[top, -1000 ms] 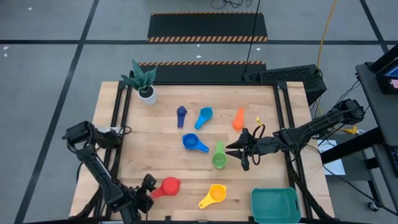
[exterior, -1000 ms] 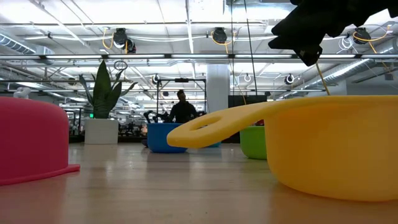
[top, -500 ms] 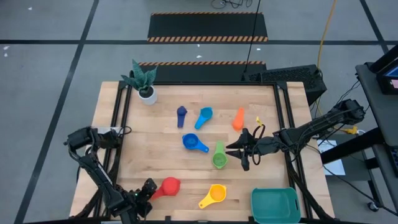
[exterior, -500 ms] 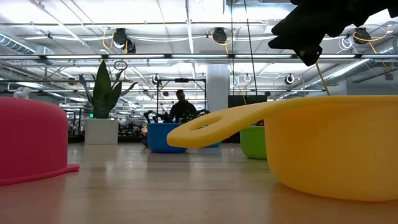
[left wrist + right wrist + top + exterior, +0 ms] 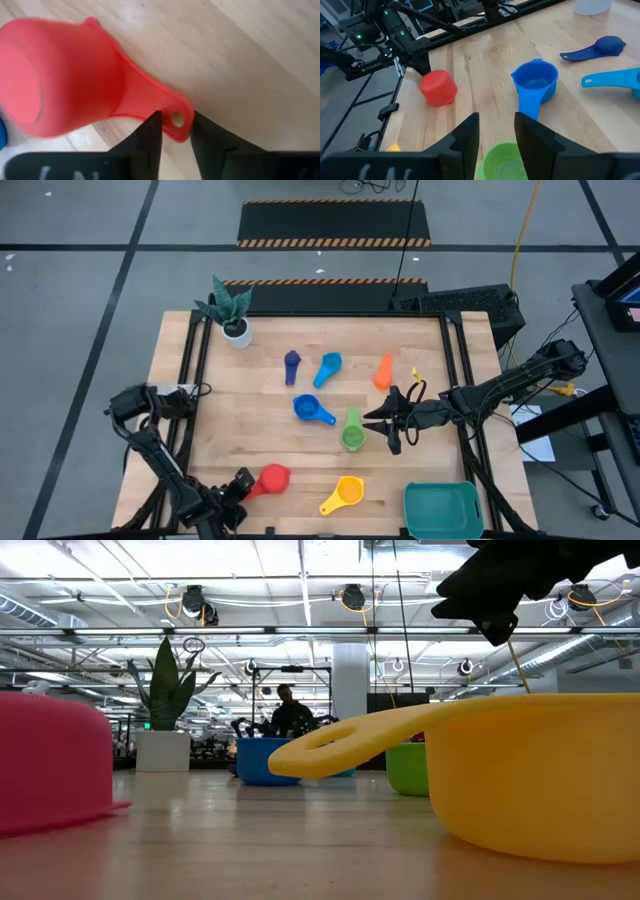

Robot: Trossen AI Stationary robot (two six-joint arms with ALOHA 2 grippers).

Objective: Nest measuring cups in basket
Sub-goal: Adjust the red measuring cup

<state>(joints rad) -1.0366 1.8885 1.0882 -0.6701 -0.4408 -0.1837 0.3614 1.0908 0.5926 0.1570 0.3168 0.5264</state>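
A red measuring cup (image 5: 272,478) lies mouth down near the table's front left, also seen in the left wrist view (image 5: 60,80). My left gripper (image 5: 240,484) is at its handle, fingers closed in on the handle's end. The navy (image 5: 292,363), light blue (image 5: 328,368), orange (image 5: 384,370), blue (image 5: 312,410), green (image 5: 352,432) and yellow (image 5: 343,494) cups lie spread over the table. The teal basket (image 5: 443,510) stands at the front right corner. My right gripper (image 5: 392,425) hangs open above the table beside the green cup (image 5: 502,160), holding nothing. My left gripper pinches the free end of the red cup's flat handle (image 5: 176,125), by the small hole, between its two fingers. One fingertip (image 5: 154,122) is on each long edge. They come slanting down from the table's left near side. The cup sits mouth down on the wood.
A white plant pot (image 5: 235,330) stands at the far left corner. The yellow cup (image 5: 530,780) sits close to the front edge between the red cup (image 5: 50,765) and the basket. Bare wood lies between the red and yellow cups.
My left gripper has sunk a little onto the red cup's handle at the front left; the cup has stayed about where it was. My right arm has kept still.
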